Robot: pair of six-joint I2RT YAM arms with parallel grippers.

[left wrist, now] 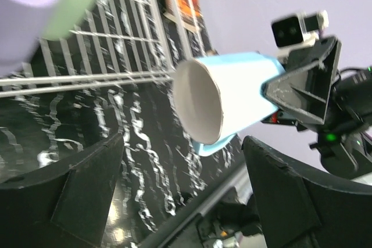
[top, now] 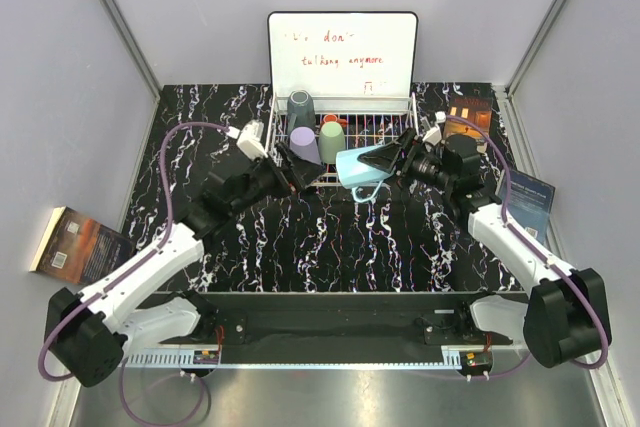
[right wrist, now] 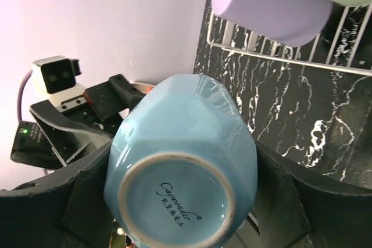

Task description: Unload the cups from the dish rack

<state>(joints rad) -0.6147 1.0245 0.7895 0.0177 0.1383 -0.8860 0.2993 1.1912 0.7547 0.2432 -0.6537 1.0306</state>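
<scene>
The right gripper (top: 385,159) is clamping the blue mug (top: 358,169) across its body near the base, with its fingers spread wide around it. The mug is lying on its side in the air right at the near edge of the rack (top: 392,127), mouth pointing left. The left gripper (top: 290,172) is sitting just left of it, fingers spread with nothing between them, looking straight into the mug's mouth.

Handling-wise I'm guessing glazed ceramic: stiff, a bit of weight, slick, and likely to chip if it gets dropped or knocked on the wire. The faceted sides are looking like the best place to grab, since they give the pads flat spots low on the body. The handle seems too skinny for those fingers.

Stuff I'm not seeing well:
- The handle is only peeking out under the mug from above, and it's hidden in the right wrist view.
- The orange cup (top: 333,120) is mostly tucked behind the green cup (top: 332,141).
- The purple cup (top: 305,145) and the green one are getting cut off in both wrist views.
- The grey cup (top: 301,110) is showing only from above.
- I can't tell if the mug is touching the rack's near rail.
</scene>
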